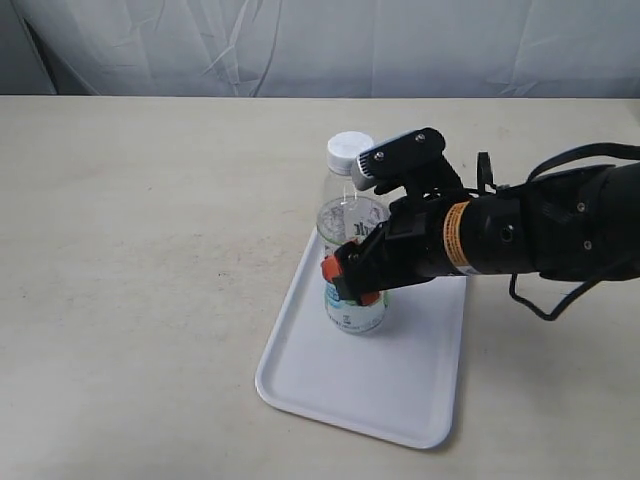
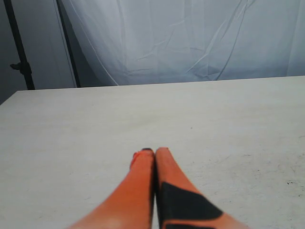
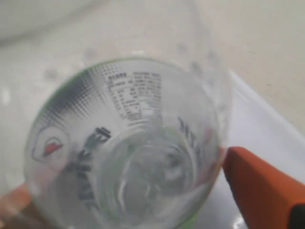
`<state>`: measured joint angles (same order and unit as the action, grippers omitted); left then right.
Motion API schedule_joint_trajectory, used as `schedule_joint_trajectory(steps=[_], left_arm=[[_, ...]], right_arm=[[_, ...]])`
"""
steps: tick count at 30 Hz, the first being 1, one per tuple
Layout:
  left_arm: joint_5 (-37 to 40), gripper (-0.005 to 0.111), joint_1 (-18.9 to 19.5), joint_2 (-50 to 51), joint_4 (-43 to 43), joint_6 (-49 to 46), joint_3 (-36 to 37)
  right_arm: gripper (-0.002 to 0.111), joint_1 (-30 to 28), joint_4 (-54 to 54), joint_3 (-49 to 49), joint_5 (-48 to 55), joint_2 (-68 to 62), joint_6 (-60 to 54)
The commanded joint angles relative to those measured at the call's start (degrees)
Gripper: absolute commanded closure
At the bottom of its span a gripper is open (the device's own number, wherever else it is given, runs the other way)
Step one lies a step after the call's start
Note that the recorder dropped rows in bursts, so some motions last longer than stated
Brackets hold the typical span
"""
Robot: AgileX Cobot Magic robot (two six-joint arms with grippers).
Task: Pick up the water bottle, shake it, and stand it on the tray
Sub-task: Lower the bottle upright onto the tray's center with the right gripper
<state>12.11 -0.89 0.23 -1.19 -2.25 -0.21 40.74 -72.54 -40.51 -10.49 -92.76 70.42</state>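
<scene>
On the white tray point(image 1: 330, 390), the right tool point(image 1: 350, 283) clasps the clear, white-capped water bottle point(image 1: 347, 217) around its label.

Table point(image 1: 130, 250) in front of me: pale beige, matte, spans the whole ext. view, w/ faint scuffs. A few tiny dark specks point(image 2: 288, 182) sit on it near one side in my left wrist cam. Behind the table's far edge hangs a white cloth point(image 1: 300, 45), wrinkled, creases running diag., filling the bkgd. In the left wrist cam, beside the cloth, stands a thin black pole point(image 2: 16, 47), roughly upright, w/ a small clamp or knob point(image 2: 20, 67) partway up; too small to say which. A 2nd dark strip point(image 2: 66, 43) runs along the cloth's edge, leaning slightly. Grey wall point(image 2: 43, 47) shows btwn the two.
</scene>
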Motion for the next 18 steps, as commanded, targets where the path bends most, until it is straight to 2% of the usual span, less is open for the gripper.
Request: schedule_joint_trajectory(steps=[1,18], left_arm=[[-0.5,0.106,-0.3,-0.2,0.0,0.3,0.2],[-0.5,0.106,-0.3,-0.2,0.0,0.3,0.2]], right_arm=[[0.027,-0.1,-0.4,0.3,-0.3,0.0,0.1],[0.027,0.0,-0.4,0.3,-1.9,7.4,0.1]])
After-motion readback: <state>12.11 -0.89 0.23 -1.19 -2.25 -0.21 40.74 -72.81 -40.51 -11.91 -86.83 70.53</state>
